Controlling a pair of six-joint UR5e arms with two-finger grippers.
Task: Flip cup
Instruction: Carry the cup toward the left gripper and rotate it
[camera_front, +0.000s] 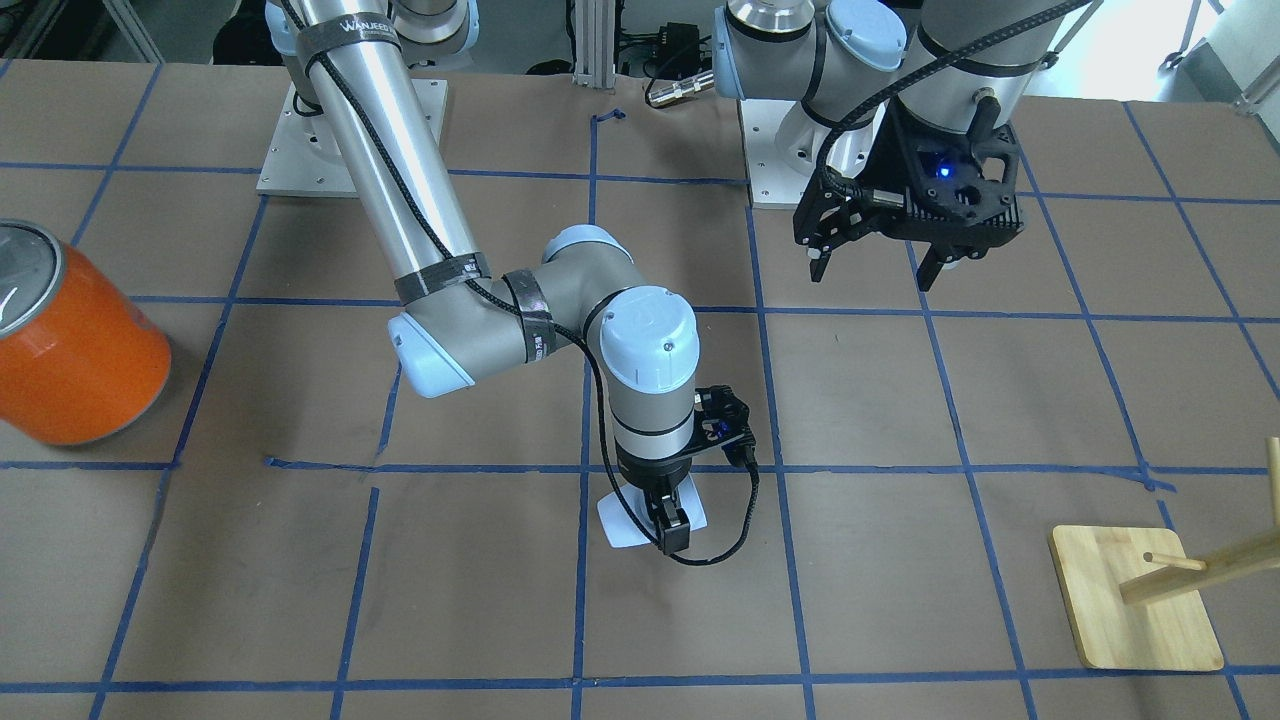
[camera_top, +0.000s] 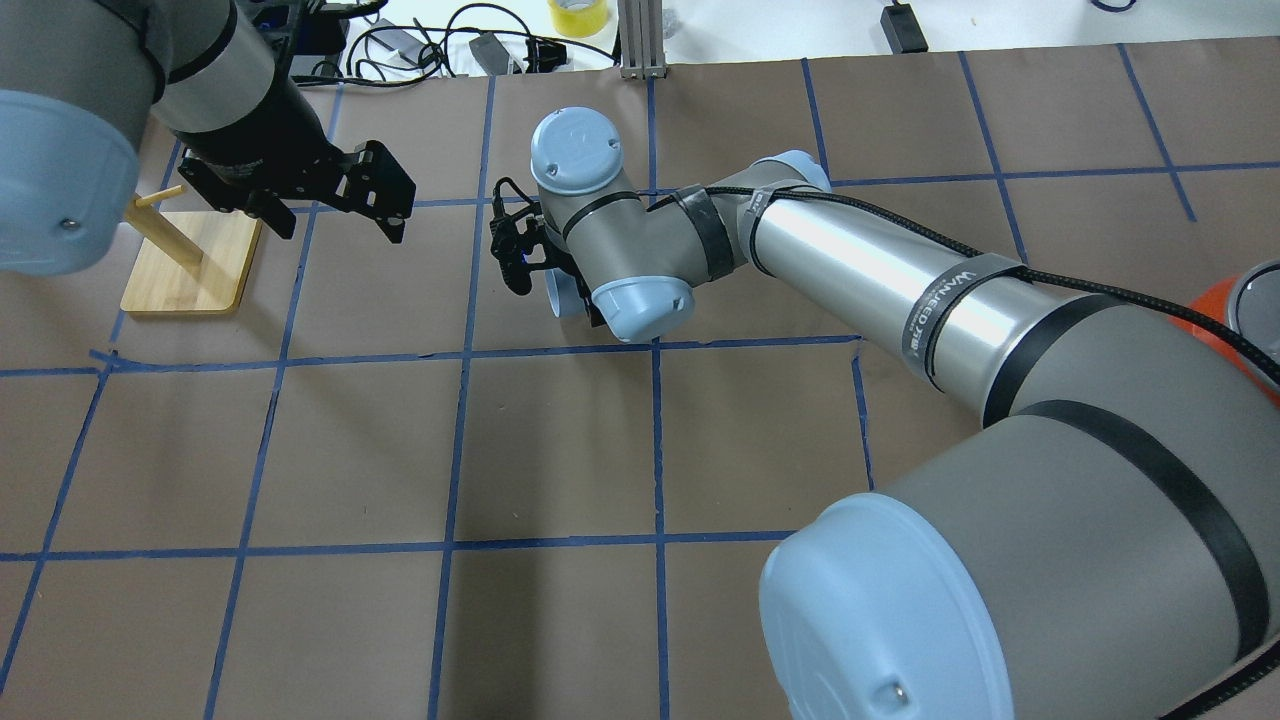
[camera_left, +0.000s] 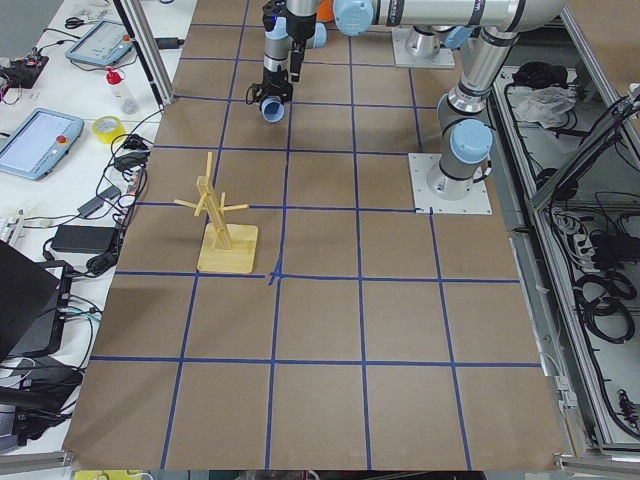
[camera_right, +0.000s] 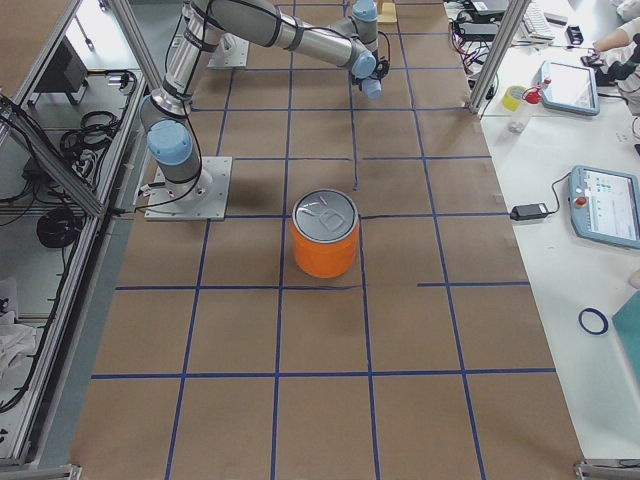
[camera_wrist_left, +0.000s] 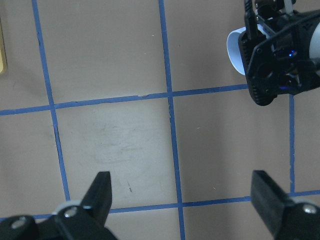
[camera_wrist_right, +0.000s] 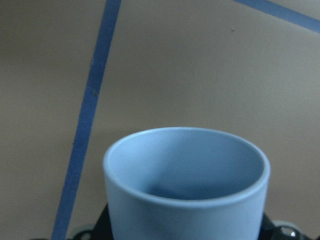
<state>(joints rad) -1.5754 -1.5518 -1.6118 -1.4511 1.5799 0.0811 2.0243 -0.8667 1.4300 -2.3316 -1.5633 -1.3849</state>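
Cup (camera_front: 618, 522) tipped toward its side, rim pointing toward the right wrist camera, low at mid-worktop (camera_front: 480, 600) beside a blue tape line (camera_front: 580, 600). Right jaws closed on its sides. Left jaws spread wide, holding nothing, well apart. Orange can (camera_front: 75, 345) and wooden stand (camera_front: 1130, 600) at opposite ends.

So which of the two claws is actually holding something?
The right gripper, low over the table, closed on the pale blue cup. The left gripper hangs open and empty.
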